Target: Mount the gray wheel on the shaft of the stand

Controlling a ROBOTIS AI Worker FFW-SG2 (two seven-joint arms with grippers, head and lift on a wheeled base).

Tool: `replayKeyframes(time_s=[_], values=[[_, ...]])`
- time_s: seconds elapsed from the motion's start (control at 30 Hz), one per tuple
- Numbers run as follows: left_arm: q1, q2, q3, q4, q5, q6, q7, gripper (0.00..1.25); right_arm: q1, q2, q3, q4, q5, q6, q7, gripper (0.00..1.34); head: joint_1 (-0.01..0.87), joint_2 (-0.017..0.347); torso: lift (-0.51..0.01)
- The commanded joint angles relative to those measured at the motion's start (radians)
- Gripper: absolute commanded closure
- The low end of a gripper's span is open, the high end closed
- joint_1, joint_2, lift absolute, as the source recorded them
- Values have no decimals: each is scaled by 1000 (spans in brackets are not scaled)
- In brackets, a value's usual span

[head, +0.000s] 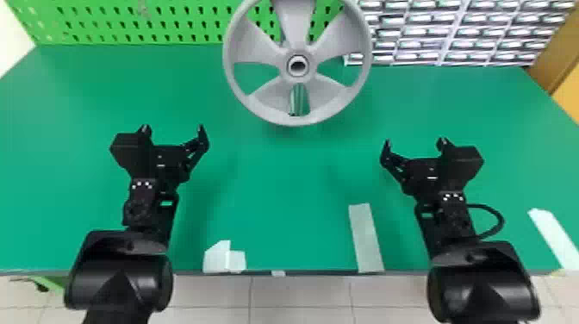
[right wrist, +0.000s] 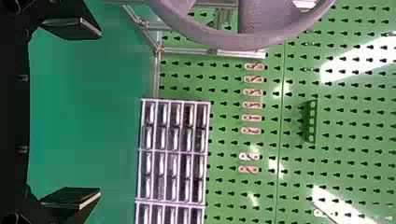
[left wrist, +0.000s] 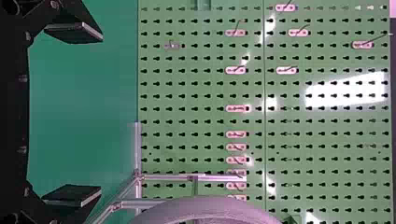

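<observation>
A large gray five-spoked plastic wheel (head: 298, 79) is raised above the far side of the green tabletop (head: 275, 181), its round face toward the robot and its dark hub opening (head: 298, 65) in the middle. Behind it, in the left wrist view, is a silvery metal-bar stand (left wrist: 163, 178) against a green perforated pegboard (left wrist: 210, 93). Whether the shaft runs fully through the hub cannot be told. The left gripper (head: 173, 127), black with two flat fingers, and its matching right gripper (head: 414, 141) are over the tabletop, nearer the robot, one on each side of the wheel and apart from it. Both sets of jaws are spread wide and hold nothing. The main danger is probably a poorly seated wheel: if the hub is only partly on the shaft, it could tilt or slide off, with neither gripper supporting it. A reach from one side alone might twist the rim and jam the hub, while a hard or uneven push could shift the stand. Fingers entering between spokes could snag.
</observation>
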Motion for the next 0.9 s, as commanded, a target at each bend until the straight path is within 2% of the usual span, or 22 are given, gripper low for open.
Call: replayKeyframes(time_s=[0.0, 0.7, 0.87], values=[[-1, 0, -1, 0, -1, 0, 0, 137, -2, 1, 0, 0, 0, 0, 0, 116, 865, 52, -101], [-3, 0, 2, 0, -2, -1, 0, 137, -5, 6, -20, 2, 6, 0, 0, 116, 865, 52, -101], [-3, 0, 2, 2, -1, -1, 0, 137, -3, 9, -25, 21, -34, -1, 0, 116, 865, 52, -101]])
